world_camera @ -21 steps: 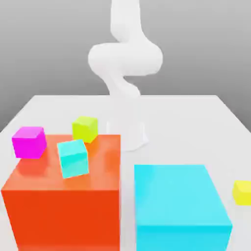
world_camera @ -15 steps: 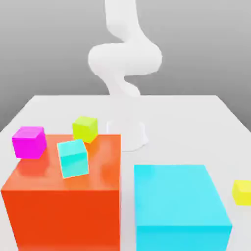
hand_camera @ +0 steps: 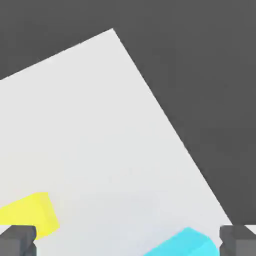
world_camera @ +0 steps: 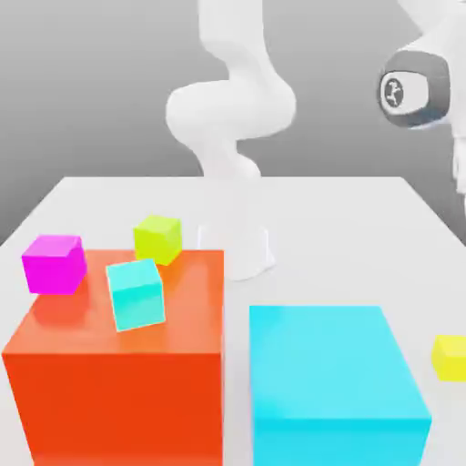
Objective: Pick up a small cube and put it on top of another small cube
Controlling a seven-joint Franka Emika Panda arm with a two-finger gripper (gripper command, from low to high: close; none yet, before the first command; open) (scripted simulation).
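Observation:
The small cube [world_camera: 450,357], bright yellow, lies on the white table [world_camera: 346,237] at the exterior view's right edge, beside the big cyan block [world_camera: 332,378]. In the hand view the same yellow cube [hand_camera: 30,215] lies partly behind one dark fingertip [hand_camera: 17,240]. My gripper [hand_camera: 128,242] is open, its fingers set wide with nothing between them, high above the table. A wrist joint of my arm [world_camera: 414,88] hangs at the exterior view's upper right.
A big orange block [world_camera: 118,364] at the exterior view's left carries a small cyan cube [world_camera: 136,293]. A magenta cube [world_camera: 55,263] and a lime cube [world_camera: 157,238] sit behind it. The arm's base [world_camera: 238,250] stands mid-table. The cyan block's corner [hand_camera: 185,243] lies under the hand.
My arm has swung over, and its wrist has come into the exterior view at the upper right. None of the cubes or blocks has moved.

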